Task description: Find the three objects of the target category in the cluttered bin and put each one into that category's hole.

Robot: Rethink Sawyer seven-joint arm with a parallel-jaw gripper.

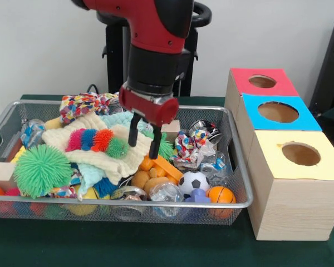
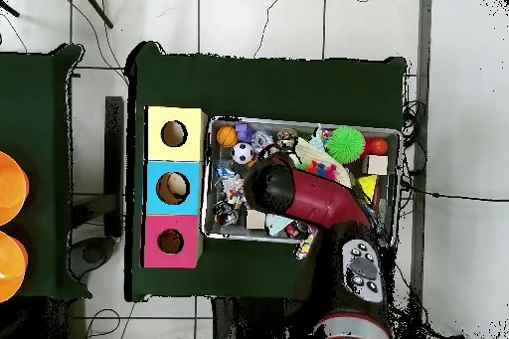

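**Open claw above the cluttered bin**

While the wire bin [image 1: 234, 207] sits full on the green table, its near edge shows an orange ball [image 1: 221, 194], a small soccer ball [image 1: 193, 181] and a green spiky ball [image 1: 42, 169]; mid-bin, the gripper [image 1: 144, 139] hangs with fingers parted and nothing between them, just above a cream cloth [image 1: 108, 158] bearing a striped fuzzy caterpillar [image 1: 97, 141]; right of the bin stand three boxes, yellow hole [image 1: 300, 153] nearest, blue hole [image 1: 278, 112] next, red hole [image 1: 262, 81] farthest.
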